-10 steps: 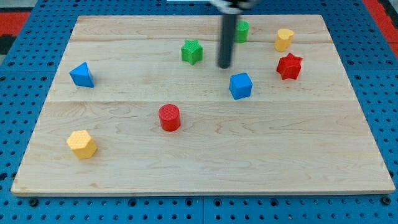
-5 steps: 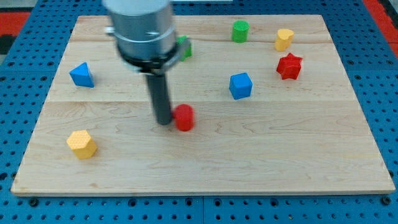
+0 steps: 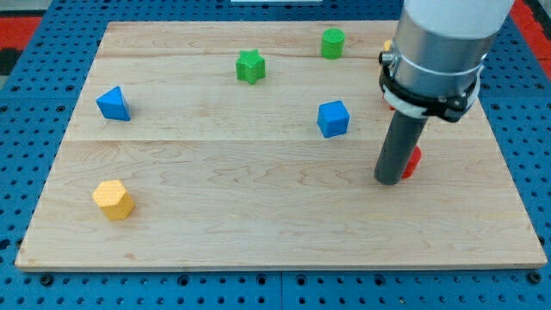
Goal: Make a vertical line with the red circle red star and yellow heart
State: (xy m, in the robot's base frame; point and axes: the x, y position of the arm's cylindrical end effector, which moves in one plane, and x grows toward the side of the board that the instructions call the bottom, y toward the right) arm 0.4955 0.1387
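Note:
My tip (image 3: 389, 180) rests on the board at the right, touching the left side of the red circle (image 3: 413, 161), which shows only as a sliver behind the rod. The rod and the arm's grey body hide the red star and the yellow heart near the top right; only a small red edge (image 3: 388, 107) and a yellow sliver (image 3: 385, 44) peek out at the arm's left side.
A blue cube (image 3: 333, 118) lies left of my tip. A green star (image 3: 250, 65) and a green cylinder (image 3: 332, 42) sit near the top. A blue triangle (image 3: 113, 103) is at the left and a yellow hexagon (image 3: 114, 199) at the lower left.
My tip has pushed the red circle from the board's middle far to the right, below the red star's place. The green star has shifted slightly left and up.

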